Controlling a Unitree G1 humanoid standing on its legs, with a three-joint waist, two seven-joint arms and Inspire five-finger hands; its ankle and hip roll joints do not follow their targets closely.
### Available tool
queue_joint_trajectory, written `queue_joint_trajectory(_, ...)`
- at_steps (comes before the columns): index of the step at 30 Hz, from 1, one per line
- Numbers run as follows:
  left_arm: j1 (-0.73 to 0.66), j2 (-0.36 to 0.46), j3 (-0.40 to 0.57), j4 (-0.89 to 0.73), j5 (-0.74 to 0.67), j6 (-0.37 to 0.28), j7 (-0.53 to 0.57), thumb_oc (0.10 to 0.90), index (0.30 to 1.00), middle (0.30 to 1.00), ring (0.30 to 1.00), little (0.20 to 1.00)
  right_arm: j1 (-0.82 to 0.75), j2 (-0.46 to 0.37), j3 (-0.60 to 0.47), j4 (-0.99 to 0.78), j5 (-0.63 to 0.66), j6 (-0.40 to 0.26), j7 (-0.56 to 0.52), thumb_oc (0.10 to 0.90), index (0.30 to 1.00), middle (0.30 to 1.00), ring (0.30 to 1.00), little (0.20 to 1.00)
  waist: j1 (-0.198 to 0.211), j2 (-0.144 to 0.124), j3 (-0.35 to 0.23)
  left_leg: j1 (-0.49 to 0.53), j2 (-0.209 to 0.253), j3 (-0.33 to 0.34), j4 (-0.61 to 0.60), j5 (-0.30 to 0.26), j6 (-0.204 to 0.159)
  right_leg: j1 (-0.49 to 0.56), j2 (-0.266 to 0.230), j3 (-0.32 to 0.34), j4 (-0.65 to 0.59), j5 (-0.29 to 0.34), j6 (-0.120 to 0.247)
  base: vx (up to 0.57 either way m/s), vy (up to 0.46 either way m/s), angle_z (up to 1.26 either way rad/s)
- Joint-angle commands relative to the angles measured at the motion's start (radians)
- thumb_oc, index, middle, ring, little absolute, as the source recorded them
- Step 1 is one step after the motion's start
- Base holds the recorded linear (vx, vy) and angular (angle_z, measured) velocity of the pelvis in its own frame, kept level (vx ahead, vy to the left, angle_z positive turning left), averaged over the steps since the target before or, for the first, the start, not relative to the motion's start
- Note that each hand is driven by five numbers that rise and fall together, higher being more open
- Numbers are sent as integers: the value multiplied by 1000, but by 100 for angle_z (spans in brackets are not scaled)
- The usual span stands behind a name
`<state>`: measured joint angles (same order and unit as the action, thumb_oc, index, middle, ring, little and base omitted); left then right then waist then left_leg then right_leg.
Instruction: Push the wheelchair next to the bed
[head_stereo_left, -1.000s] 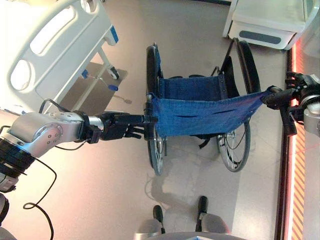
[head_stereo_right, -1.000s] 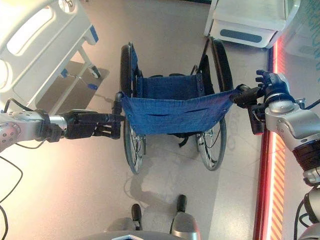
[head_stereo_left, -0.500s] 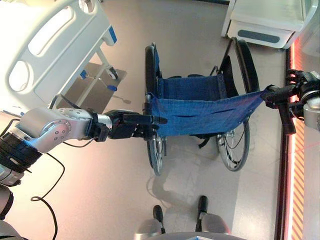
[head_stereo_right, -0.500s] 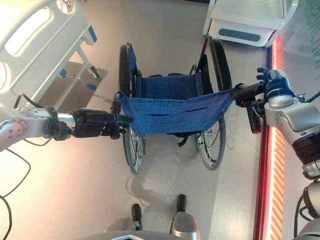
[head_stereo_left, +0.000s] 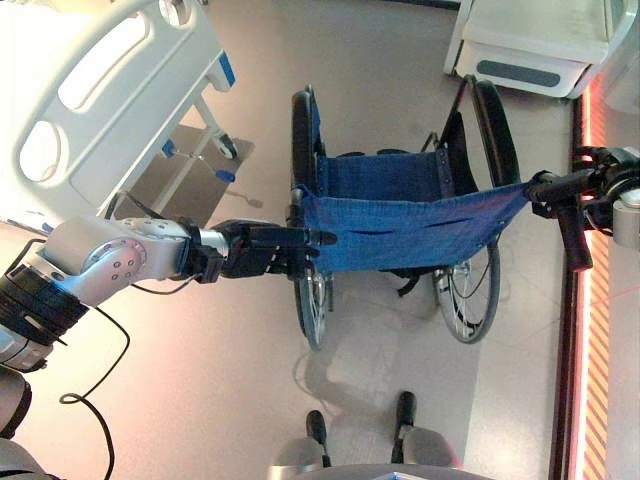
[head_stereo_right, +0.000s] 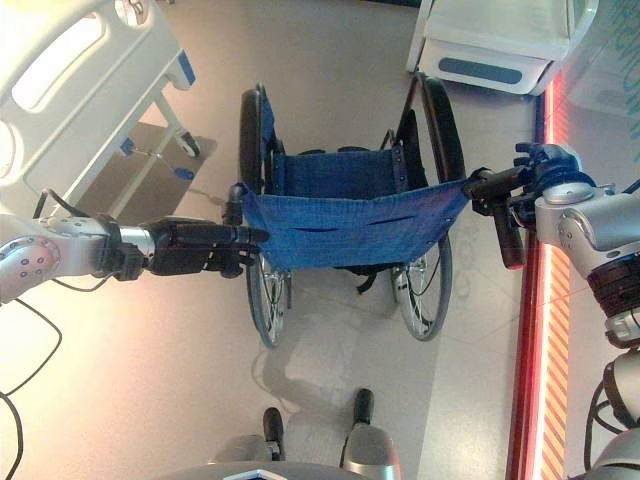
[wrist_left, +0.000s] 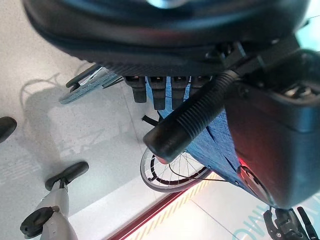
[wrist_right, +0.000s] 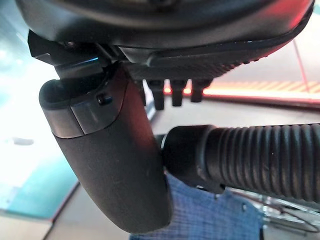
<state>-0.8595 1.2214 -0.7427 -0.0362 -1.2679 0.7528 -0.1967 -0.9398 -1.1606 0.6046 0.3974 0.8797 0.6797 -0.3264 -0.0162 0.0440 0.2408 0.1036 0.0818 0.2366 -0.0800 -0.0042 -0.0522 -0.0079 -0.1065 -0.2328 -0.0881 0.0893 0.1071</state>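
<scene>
1. The wheelchair (head_stereo_left: 400, 215) stands at centre, blue backrest nearest the robot, ready for pushing.
2. The left hand (head_stereo_left: 262, 250) is open at the nine o'clock push handle (wrist_left: 187, 117).
3. The right hand (head_stereo_right: 535, 175) is open beside the three o'clock handle (wrist_right: 250, 157).
4. The bed (head_stereo_left: 95, 95) waits at ten o'clock, well apart.
</scene>
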Motion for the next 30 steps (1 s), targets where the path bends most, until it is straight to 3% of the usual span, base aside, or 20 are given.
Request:
queue_joint_trajectory(1, -126, 8, 47, 40, -27, -84, 1, 800, 900, 900, 900, 900, -111, -65, 58, 47, -22, 7, 31, 800, 900, 900, 900, 900, -15, -24, -38, -64, 3, 17, -7, 66, -35, 40, -24, -2, 13, -30, 44, 9, 10, -3)
queue_joint_trajectory(8, -116, 1, 61, 41, -20, -87, 3, 800, 900, 900, 900, 900, -107, -59, 71, 54, -37, 19, 111, 800, 900, 900, 900, 900, -16, -29, -37, -63, 1, 21, -7, 66, -31, 38, -23, 0, 14, -30, 42, 4, 3, -1)
queue_joint_trajectory(14, -112, -7, 65, 38, -16, -85, 16, 800, 900, 900, 900, 900, -97, -52, 68, 48, -40, -36, 129, 800, 900, 900, 900, 900, -16, -30, -29, -63, -1, 19, -7, 67, -30, 39, -23, 1, 17, -30, 41, 0, 0, 0)
queue_joint_trajectory(18, -105, 3, 74, 30, -17, -85, 21, 800, 900, 900, 900, 900, -104, -71, 64, 36, -45, -22, 148, 800, 900, 900, 900, 900, -15, -31, -28, -63, -2, 17, -7, 65, -29, 38, -22, 0, 19, -30, 40, 0, 0, 0)
queue_joint_trajectory(24, -93, 23, 91, 30, -12, -97, -4, 800, 900, 900, 900, 900, -128, -119, 92, 54, -164, 50, 270, 800, 900, 900, 900, 900, -13, -36, -32, -62, -4, 17, -7, 64, -28, 36, -22, -4, 24, -31, 41, 0, 0, 0)
queue_joint_trajectory(30, -107, 22, 77, 39, -21, -103, 1, 800, 900, 900, 900, 900, -144, -116, 129, 85, -201, 62, 331, 800, 900, 900, 900, 900, -11, -37, -32, -62, -3, 17, -7, 65, -28, 37, -23, -6, 22, -30, 42, 0, 0, 0)
